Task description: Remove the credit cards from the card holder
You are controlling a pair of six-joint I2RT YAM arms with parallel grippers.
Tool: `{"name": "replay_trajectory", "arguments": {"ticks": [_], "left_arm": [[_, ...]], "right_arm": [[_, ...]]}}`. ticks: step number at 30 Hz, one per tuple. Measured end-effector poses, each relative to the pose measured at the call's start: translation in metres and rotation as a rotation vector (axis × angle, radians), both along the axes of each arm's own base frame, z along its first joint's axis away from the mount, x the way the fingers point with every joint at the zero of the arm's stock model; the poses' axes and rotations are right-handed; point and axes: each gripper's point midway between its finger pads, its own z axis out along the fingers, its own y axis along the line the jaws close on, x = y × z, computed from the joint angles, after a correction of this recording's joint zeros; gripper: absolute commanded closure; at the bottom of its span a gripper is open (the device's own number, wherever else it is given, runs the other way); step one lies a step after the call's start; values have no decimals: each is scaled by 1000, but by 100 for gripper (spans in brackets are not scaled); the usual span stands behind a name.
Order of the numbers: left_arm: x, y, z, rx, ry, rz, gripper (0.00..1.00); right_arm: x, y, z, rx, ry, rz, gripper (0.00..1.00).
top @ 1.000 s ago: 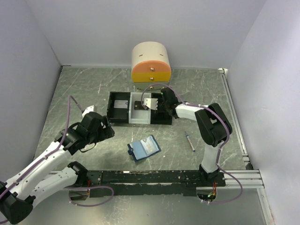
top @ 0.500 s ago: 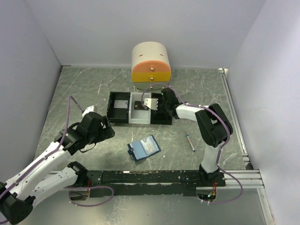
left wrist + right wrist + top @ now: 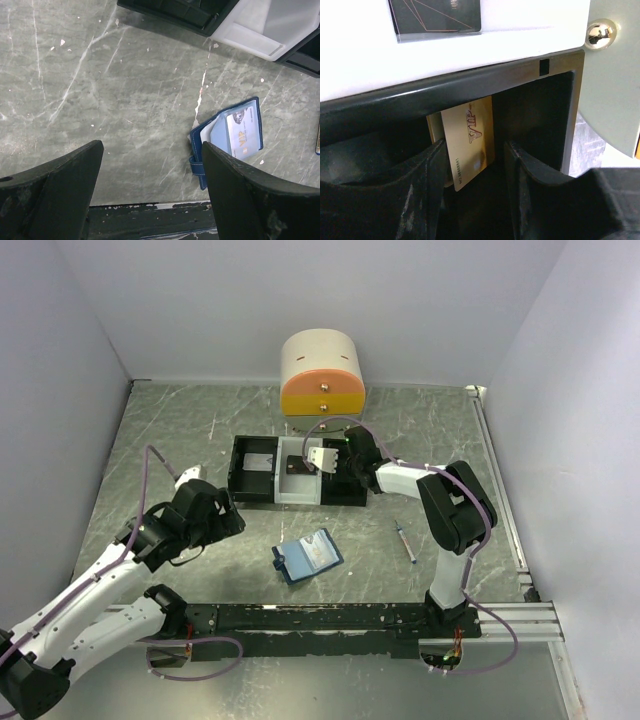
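The card holder lies open on the table, blue with a clasp tab, and a light blue card shows in its right half. My left gripper hovers open to the left of it, with nothing between its fingers. My right gripper reaches into the right black compartment of the tray. A gold credit card stands on edge there, against the left finger and apart from the right one. A dark card lies in the white middle compartment.
A cream and orange drawer unit stands behind the tray, and its brass knob is close to my right gripper. A thin white syringe lies right of the card holder. A pale card rests in the tray's left compartment.
My right gripper's jaws have widened inside the tray's right compartment, letting go of the gold card. The left arm and the card holder have not moved.
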Motion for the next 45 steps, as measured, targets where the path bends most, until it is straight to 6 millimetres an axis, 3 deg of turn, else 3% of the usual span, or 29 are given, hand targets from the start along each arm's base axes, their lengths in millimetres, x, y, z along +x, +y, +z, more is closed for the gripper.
{"name": "replay_trajectory", "arguments": {"ticks": [4,7,9,21,32,37,43,45], "left_arm": [[-1,1,-1,-3,0,3,9],[-2,1,-1,-4,-1,3,9],[-2,1,-1,-4,-1,3,9],[-3,2,-4,1,7,3,9],[-4,0,-5,-5,15,-2,9],[-4,-3,-4,-18,16,-13,9],[-4,-12,0,-55,9,-46,9],[-3,-17,5,-78,-5,-64,8]], "right_arm": [[0,1,0,10,3,-2,48],[0,1,1,16,4,-5,36],[2,2,3,20,0,-7,34],[4,2,5,31,-7,-19,31],[-8,5,8,91,26,-27,29],[-13,5,32,167,-13,-51,27],[-17,3,92,376,-125,-149,24],[-20,2,112,466,-137,-205,16]]}}
